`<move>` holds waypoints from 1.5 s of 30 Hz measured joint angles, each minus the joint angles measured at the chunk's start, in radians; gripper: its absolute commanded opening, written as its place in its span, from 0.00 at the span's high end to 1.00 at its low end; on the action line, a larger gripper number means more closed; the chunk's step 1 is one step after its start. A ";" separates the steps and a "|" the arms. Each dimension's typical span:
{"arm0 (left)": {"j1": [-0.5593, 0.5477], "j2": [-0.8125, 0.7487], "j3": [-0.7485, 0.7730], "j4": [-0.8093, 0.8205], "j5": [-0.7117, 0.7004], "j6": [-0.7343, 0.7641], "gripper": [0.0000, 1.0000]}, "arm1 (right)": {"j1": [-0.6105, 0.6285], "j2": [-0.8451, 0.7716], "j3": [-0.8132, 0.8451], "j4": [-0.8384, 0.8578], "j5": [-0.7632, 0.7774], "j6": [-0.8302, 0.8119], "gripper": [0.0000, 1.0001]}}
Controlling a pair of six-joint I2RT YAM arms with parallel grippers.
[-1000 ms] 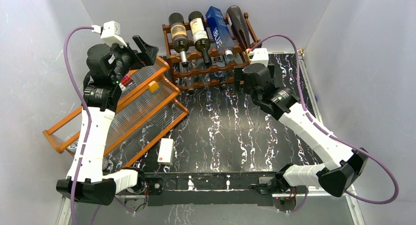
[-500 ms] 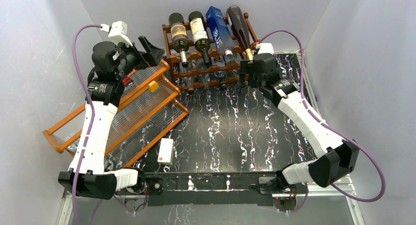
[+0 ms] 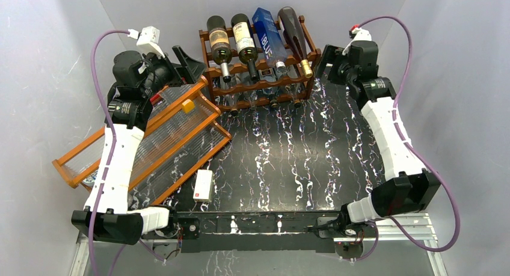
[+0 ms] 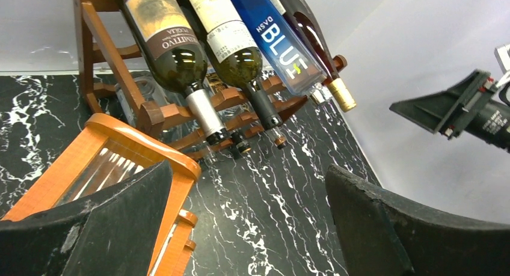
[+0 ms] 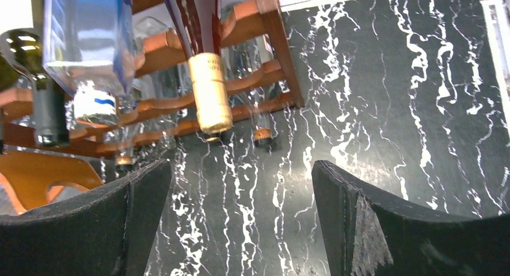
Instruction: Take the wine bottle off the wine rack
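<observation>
The dark reddish-brown wine rack stands at the back of the table. Its top tier holds several bottles: two dark ones with labels, a blue one and a dark red one with a gold cap. My right gripper is open and empty, just right of the rack. In the right wrist view the gold-capped neck lies ahead of my open gripper. My left gripper is open and empty, left of the rack, over the orange tray's corner. The left wrist view shows the rack.
An orange-framed tray with clear ribbed panels lies tilted on the left, its corner close to the rack. A small white box lies near the front. Grey walls close in the back and both sides.
My right arm has swung from in front of the rack's right end out to the back right beside it. My left gripper has shifted slightly toward the rack.
</observation>
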 measured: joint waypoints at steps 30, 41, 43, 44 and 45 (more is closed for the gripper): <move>-0.075 0.054 0.000 -0.025 0.107 0.008 0.02 | -0.116 0.463 0.336 0.055 -0.541 0.017 0.07; -0.080 0.055 0.000 -0.027 0.116 0.006 0.02 | -0.134 0.629 0.474 -0.034 -0.689 0.020 0.18; -0.080 0.055 0.000 -0.027 0.117 0.005 0.02 | -0.138 0.645 0.494 -0.038 -0.723 0.025 0.21; -0.080 0.055 0.000 -0.027 0.117 0.005 0.02 | -0.140 0.651 0.503 -0.040 -0.738 0.027 0.21; -0.080 0.055 0.000 -0.027 0.119 0.005 0.02 | -0.142 0.660 0.515 -0.043 -0.758 0.031 0.22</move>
